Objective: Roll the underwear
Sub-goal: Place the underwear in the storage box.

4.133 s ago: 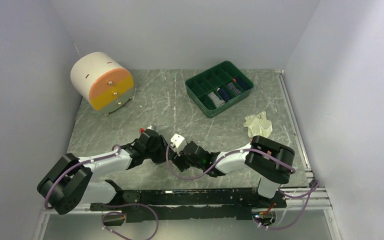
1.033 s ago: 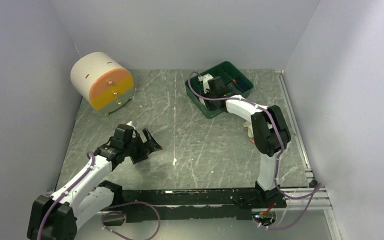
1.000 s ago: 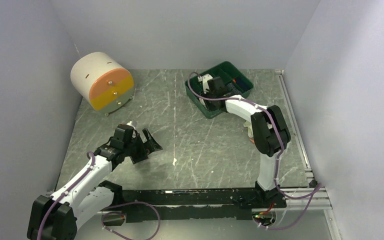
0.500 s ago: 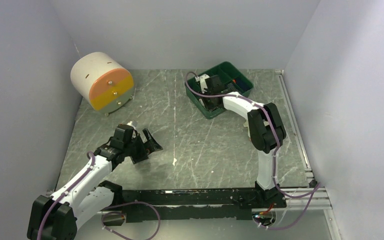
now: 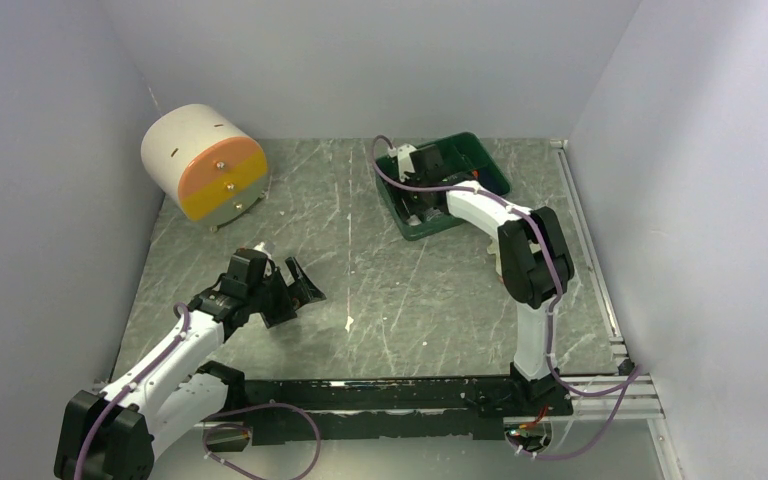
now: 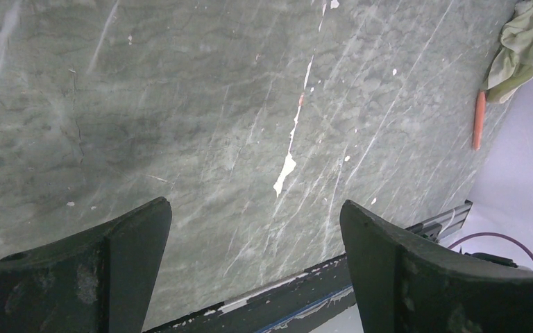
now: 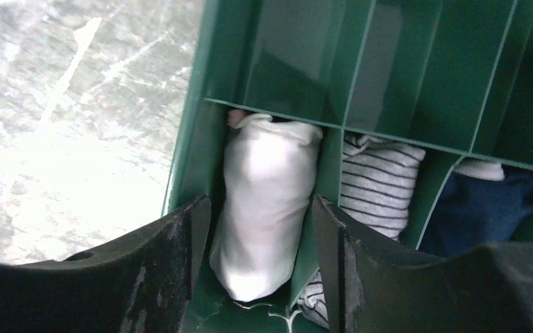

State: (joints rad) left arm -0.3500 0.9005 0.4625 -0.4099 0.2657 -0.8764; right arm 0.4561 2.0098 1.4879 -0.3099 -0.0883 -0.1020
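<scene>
Table [image 5: 380,280]: grey stone.
Green tray [image 5: 485,158]: landmark.
Right gripper [image 7: 259,205]: inside tray, end cell against outer wall. Jaws parted astride white rolled underwear [image 7: 264,159], apparently not squeezing. Cell walls likely keep roll from unwinding.
Left gripper [image 6: 255,207]: wide, empty, well left of tray, out of way.
Cream underwear [image 6: 526,45]: crumpled, outside tray, unrolled.
Change: tray skewed since previous frame, probably nudged by right gripper.

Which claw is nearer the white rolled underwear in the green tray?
Right. The right claw straddles the white roll in the green tray's corner compartment; the left claw hovers open over the table, far to its left.
</scene>
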